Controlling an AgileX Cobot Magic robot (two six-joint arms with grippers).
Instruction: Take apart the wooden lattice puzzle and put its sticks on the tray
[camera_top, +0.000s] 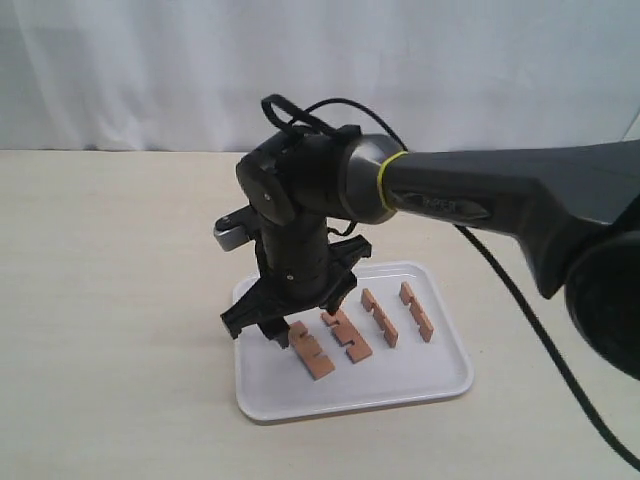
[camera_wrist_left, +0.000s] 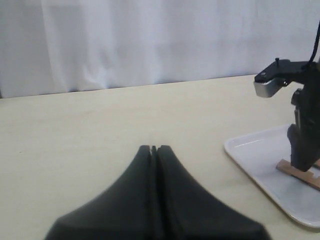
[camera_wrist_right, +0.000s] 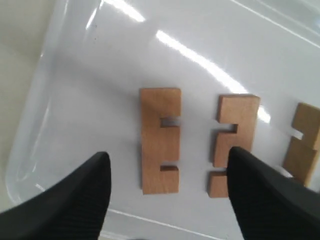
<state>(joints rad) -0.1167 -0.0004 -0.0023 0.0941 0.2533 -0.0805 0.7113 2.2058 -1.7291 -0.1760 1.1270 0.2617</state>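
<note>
No assembled lattice puzzle shows; several separate notched sticks lie side by side on the white tray (camera_top: 400, 385). The leftmost stick (camera_top: 312, 352) (camera_wrist_right: 159, 140) lies flat below my right gripper (camera_top: 290, 325) (camera_wrist_right: 167, 162), which hovers open over the tray's left end with nothing between its fingers. A second stick (camera_top: 346, 335) (camera_wrist_right: 230, 135) sits beside it, then a third (camera_top: 379, 317) and a fourth (camera_top: 416, 311). My left gripper (camera_wrist_left: 154, 148) is shut and empty, raised well above the bare table left of the tray (camera_wrist_left: 260, 165); it does not show in the exterior view.
The right arm (camera_top: 480, 200) reaches in from the right, its cable (camera_top: 520, 310) trailing over the table. A pale curtain backs the beige tabletop (camera_top: 110, 300).
</note>
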